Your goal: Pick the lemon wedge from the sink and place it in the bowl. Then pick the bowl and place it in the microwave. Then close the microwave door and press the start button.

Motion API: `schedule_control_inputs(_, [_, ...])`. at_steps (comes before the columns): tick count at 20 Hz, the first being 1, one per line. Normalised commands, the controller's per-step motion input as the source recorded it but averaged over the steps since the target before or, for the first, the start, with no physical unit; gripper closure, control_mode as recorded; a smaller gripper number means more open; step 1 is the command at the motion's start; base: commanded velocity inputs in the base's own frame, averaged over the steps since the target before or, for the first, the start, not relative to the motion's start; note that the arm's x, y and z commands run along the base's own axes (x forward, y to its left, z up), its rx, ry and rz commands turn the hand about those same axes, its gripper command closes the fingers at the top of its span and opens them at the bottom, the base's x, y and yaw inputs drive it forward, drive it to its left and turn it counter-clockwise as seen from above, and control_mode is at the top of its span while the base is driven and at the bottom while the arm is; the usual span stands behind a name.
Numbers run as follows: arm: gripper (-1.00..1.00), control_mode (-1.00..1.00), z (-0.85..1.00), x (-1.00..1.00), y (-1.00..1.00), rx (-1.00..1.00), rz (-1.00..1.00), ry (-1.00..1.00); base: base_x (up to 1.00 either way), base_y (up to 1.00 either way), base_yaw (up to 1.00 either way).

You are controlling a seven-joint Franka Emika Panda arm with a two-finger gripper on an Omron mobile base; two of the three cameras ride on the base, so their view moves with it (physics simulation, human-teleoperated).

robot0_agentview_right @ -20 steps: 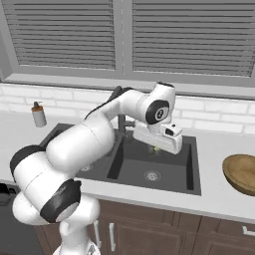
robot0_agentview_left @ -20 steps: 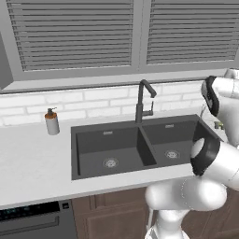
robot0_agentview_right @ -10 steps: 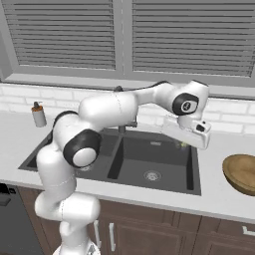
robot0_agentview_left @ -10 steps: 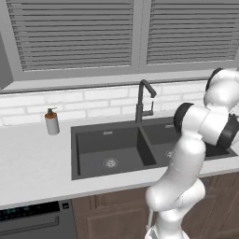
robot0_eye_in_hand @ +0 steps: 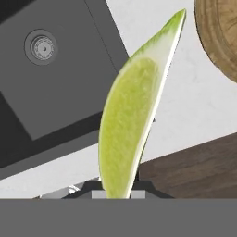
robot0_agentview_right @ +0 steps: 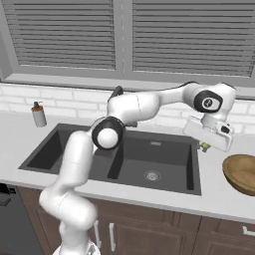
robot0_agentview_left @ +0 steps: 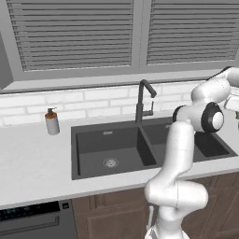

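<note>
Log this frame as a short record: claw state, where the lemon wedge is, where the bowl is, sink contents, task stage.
claw: shut on the lemon wedge, held above the counter between sink and bowl
lemon wedge: gripped at its lower end, out of the sink, not yet over the bowl
bowl: on the counter right of the sink, nothing seen in it
sink: both basins show only their drains
soap bottle: upright on the counter left of the sink
stage: wedge picked, not yet placed

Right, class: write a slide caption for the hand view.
End effector carries the lemon wedge over the counter, between sink and bowl.
</note>
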Motion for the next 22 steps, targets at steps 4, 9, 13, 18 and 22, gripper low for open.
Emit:
schedule_control_inputs(4, [1.00,-1.00,-0.04,0.00,-0.12,0.00,-0.20,0.00,0.00,0.00,0.00])
schedule_control_inputs(9, [1.00,-1.00,-0.40,-0.11,0.23,-0.21,-0.25,-0.11,0.00,0.00,0.00])
schedule_control_inputs(13, [1.00,-1.00,-0.64,-0.13,0.87,-0.52,-0.33,-0.31,0.00,0.00,0.00])
schedule_control_inputs(18, [1.00,-1.00,-0.30,0.05,0.49,-0.52,-0.33,-0.16,0.00,0.00,0.00])
schedule_control_inputs(22, [1.00,-1.00,-0.83,-0.01,0.73,-0.62,-0.29,-0.12,0.00,0.00,0.00])
